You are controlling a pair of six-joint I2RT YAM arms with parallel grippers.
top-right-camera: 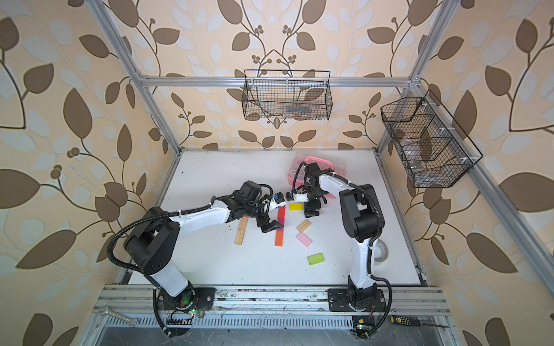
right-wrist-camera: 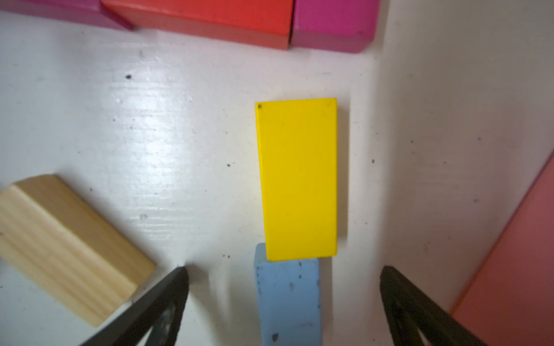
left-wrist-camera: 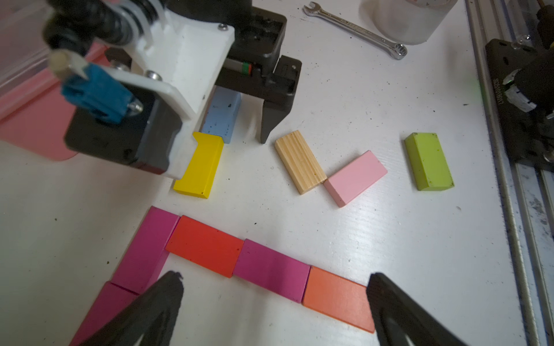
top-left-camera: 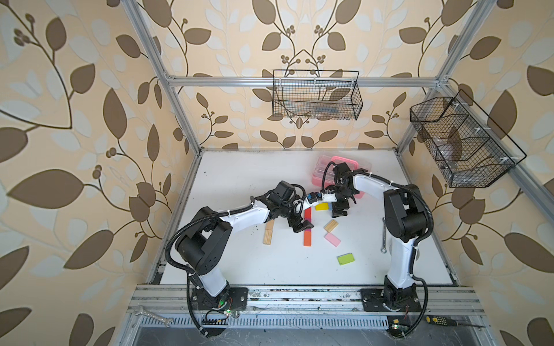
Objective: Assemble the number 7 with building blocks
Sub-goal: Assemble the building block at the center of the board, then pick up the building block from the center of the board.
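Hanging left gripper spread wide, empty, just over stem of number 7 lying on table. Hanging right gripper spread too, either side of blue block touching yellow block. Risking bumping stem crooked if dipping; shoving yellow along if grabbing blue.

Number 7 lying flat, bar of two magenta blocks, stem of red, magenta and orange blocks end to end, nearby yellow block touching pale blue block, striped wood block meeting pink block at a corner, green block apart.
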